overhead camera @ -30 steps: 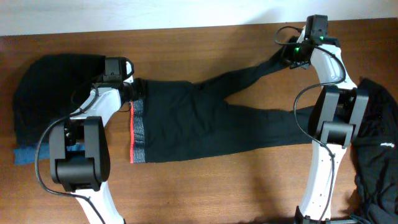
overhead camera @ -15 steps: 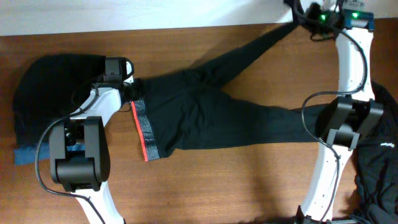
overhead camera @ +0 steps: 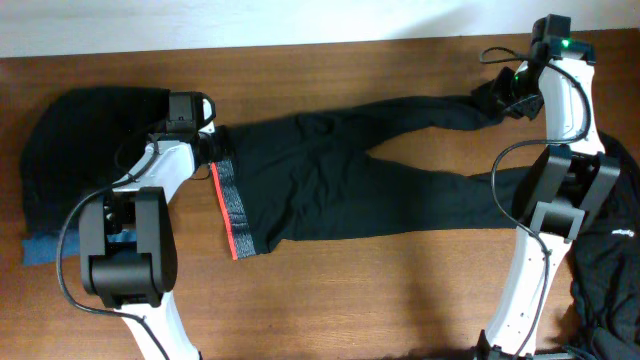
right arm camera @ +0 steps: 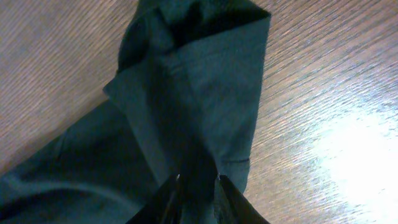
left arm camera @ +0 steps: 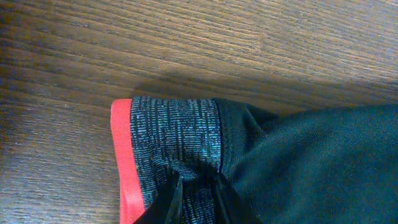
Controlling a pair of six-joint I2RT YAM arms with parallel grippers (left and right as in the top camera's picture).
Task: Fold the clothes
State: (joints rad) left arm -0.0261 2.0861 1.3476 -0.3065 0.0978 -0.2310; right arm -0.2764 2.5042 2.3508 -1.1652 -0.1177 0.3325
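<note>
**Leggings (overhead camera: 340, 185) stretched flat between my two grippers**

At the far left of the table (overhead camera: 400, 310), a heap of plain black clothing (overhead camera: 80, 130) sits over something blue (overhead camera: 40, 250); neither gripper touches it. Just right of the heap, my left gripper (left arm camera: 196, 182) has its jaws slightly open at the upper corner of the grey-speckled waistband (left arm camera: 174, 137), a little inside the coral-red edge (left arm camera: 124, 162).

From there the leggings lie lengthwise across the middle of the wood. The seat is faintly rippled and the two legs fork towards the right, the upper leg (overhead camera: 430, 108) running to my right gripper (right arm camera: 198, 185). The ankle cuff (right arm camera: 211, 74) sits there, folded over on itself, with cloth between my narrowly set fingers. I cannot tell whether they truly clamp it or merely straddle it. Further right, another black garment with small white lettering (overhead camera: 610, 240) lies beyond my right arm.

I judge this fabric light, limp and stretchy. It will sag, and it will slide easily over the wood. The doubled hems should make the firmest holds: the waistband corners and the cuffs. Pinched mid-leg, it would only bunch.
</note>
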